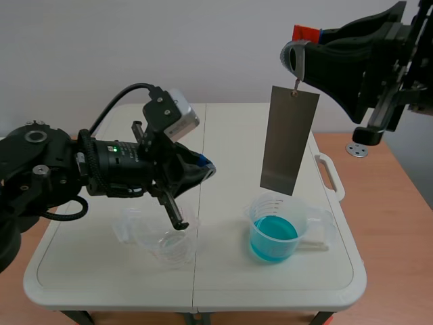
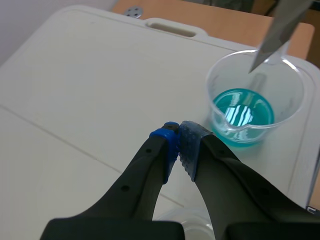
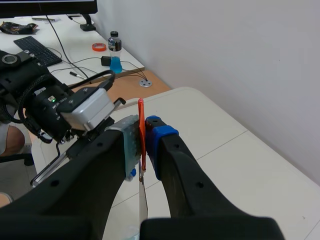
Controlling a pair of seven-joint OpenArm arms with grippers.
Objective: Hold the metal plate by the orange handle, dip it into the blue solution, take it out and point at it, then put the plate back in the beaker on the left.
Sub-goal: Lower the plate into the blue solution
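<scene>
Right jaws raised high, pinching the thin orange handle [image 3: 142, 125]. Metal plate [image 1: 289, 139] hangs upright below it, its lower edge just above the beaker of blue solution [image 1: 274, 230], clear of the liquid. Left jaws pressed together, holding nothing, above the empty clear beaker [image 1: 166, 238] on the white table [image 1: 230, 135].

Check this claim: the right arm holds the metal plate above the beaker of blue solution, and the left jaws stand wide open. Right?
No: the left jaws are shut, as the left wrist view shows. The metal plate does hang above the beaker.
</scene>
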